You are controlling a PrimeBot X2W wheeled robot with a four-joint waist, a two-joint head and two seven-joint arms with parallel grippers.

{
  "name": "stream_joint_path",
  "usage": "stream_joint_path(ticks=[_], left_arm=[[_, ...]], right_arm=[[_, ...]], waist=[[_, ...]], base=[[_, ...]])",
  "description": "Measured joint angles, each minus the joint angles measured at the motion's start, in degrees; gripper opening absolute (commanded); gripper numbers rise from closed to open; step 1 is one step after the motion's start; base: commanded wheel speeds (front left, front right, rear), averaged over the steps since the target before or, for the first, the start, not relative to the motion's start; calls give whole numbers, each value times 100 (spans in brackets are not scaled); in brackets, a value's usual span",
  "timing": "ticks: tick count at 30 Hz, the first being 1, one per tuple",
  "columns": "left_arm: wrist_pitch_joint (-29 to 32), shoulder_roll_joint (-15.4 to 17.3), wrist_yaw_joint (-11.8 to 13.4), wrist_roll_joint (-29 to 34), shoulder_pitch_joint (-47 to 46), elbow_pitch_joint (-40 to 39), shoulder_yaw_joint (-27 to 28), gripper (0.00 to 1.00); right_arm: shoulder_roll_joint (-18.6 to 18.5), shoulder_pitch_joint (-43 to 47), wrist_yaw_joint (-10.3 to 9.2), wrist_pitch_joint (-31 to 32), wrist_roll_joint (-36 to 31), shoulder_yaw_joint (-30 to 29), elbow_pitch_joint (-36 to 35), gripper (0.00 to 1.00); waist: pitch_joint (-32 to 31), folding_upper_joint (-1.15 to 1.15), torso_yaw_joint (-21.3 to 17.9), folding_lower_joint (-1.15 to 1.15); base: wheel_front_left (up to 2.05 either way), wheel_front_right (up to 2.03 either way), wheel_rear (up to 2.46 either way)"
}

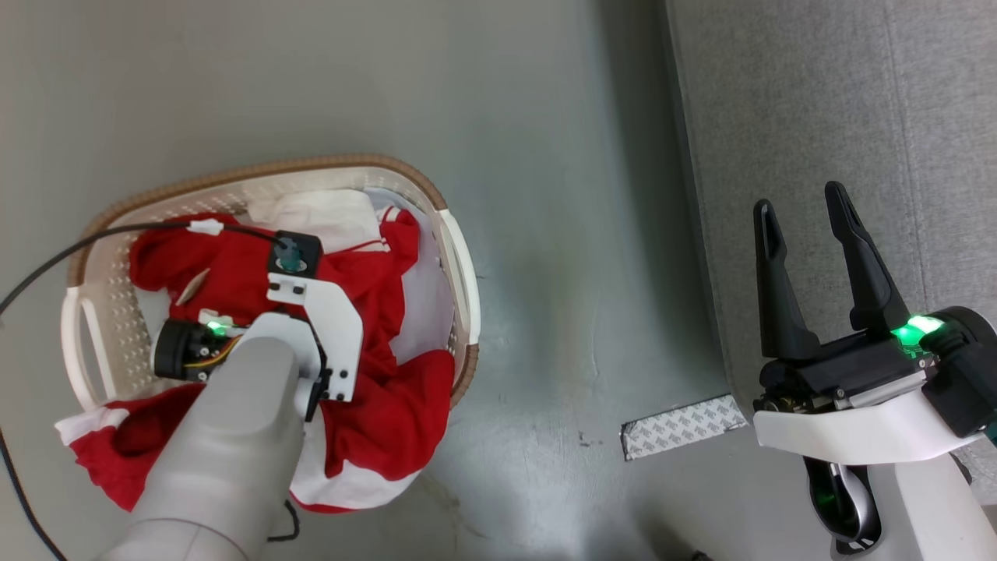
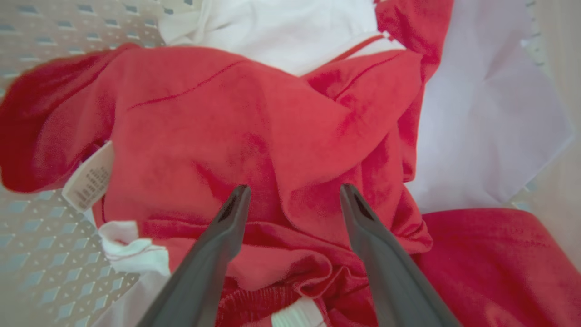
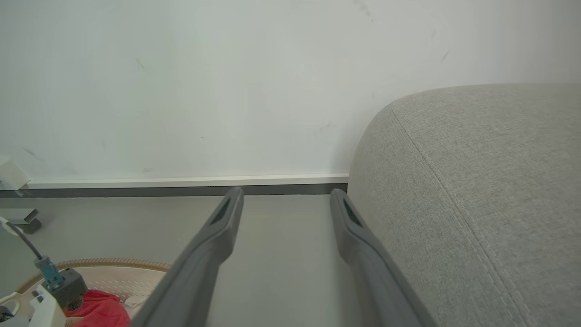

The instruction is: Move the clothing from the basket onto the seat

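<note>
Your left gripper (image 2: 294, 190) is down inside the basket (image 1: 311, 165), which sits on the grey floor (image 1: 545, 156) on the left of the scene. Its jaws are spread wide, with the two dark fingers pointing into the heap of red clothing (image 1: 389, 405). There's a raised fold of red cloth in the gap between them, but the jaws haven't closed on it, and you can't tell from the left wrist view whether the tips are touching the fabric. The clothing fills most of the basket. A white panel shows at the far side, a white care label (image 2: 88, 181) pokes out on the left, and a red-and-white stretch hangs over the near rim onto the floor. A pale bluish-white pad (image 1: 424, 288) lies against the basket's right wall, partly under the red cloth. A black cable (image 1: 62, 257) runs in from the left across the basket to the wrist. Over on the right, your right gripper (image 1: 799, 199) hangs in the air with its jaws open and nothing between them, at the left edge of the seat (image 1: 818, 93). The seat is well apart from the basket, with bare floor between them. A patterned grey-white strip (image 1: 684, 426) lies flat on the floor near the seat's base. In the right wrist view, a white wall (image 3: 227, 91) stands beyond the seat.
</note>
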Motion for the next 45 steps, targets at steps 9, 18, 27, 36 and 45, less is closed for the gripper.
stream_joint_path(ticks=[9,18,27,36,45], left_arm=[[34,107,-31,32,-248,118,-162,100],[-256,100,-8,46,-363,153,-294,25],[-1044,-209,-249,-322,-64,66,-181,0],[-1903,-318,-769,-875,792,-446,-156,0],[-2320,-328,-769,-1472,1749,-1753,-145,0]], right_arm=[[2,-141,0,0,118,62,-96,100],[3,-149,0,0,134,13,-121,100],[14,-23,0,0,-21,-248,96,100],[16,777,0,0,-171,-558,428,100],[-34,1618,0,0,-305,-847,524,100]], waist=[[385,0,-93,0],[714,0,-184,0],[264,0,66,-1],[-904,0,549,-2],[-2384,0,1025,-3]], base=[[0,0,0],[0,0,0],[0,0,0],[0,0,0],[0,0,0]])
